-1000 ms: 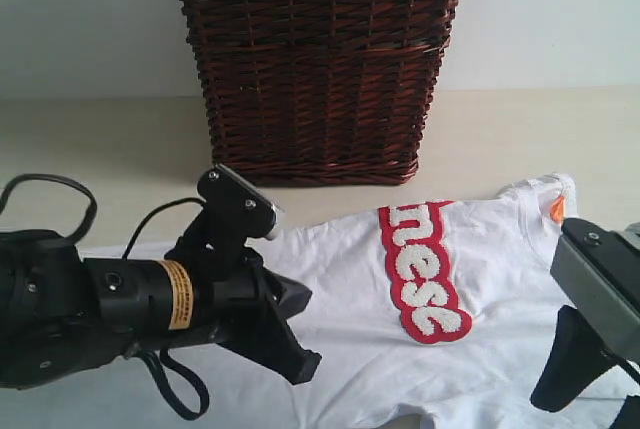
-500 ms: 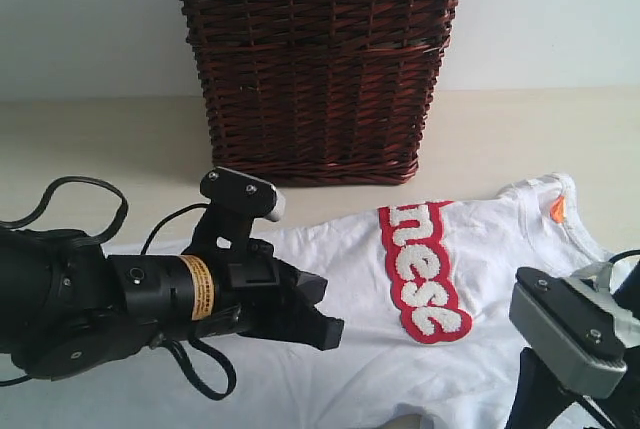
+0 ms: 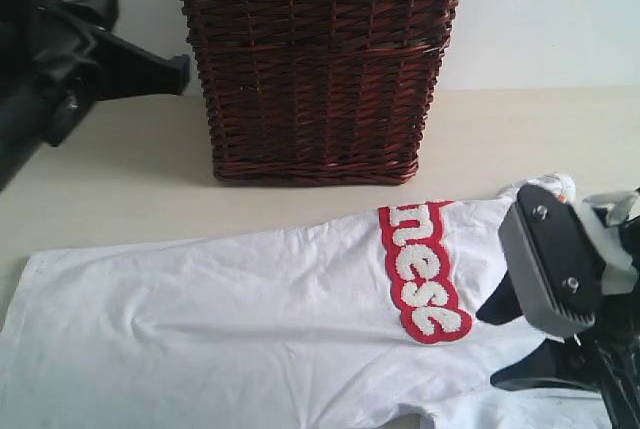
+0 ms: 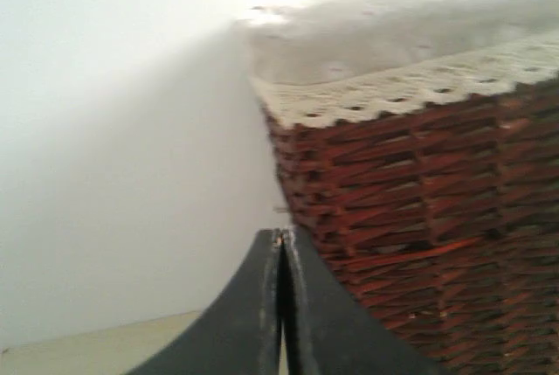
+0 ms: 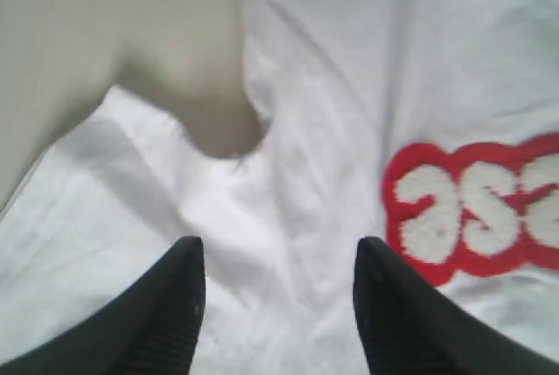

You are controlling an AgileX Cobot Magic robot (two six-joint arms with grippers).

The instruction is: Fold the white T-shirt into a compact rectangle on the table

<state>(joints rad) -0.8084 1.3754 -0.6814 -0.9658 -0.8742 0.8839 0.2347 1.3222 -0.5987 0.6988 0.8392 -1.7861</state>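
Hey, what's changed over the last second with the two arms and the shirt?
The left gripper lifted off the white T-shirt and swung up and left beside the basket, shut and empty. The right gripper moved in over the shirt's neck end, jaws open, holding nothing. Shirt and basket stayed put.

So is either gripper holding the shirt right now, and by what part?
Nothing is held. The left gripper is shut empty, up beside the basket; the right gripper is open over the white T-shirt, gripping no cloth.
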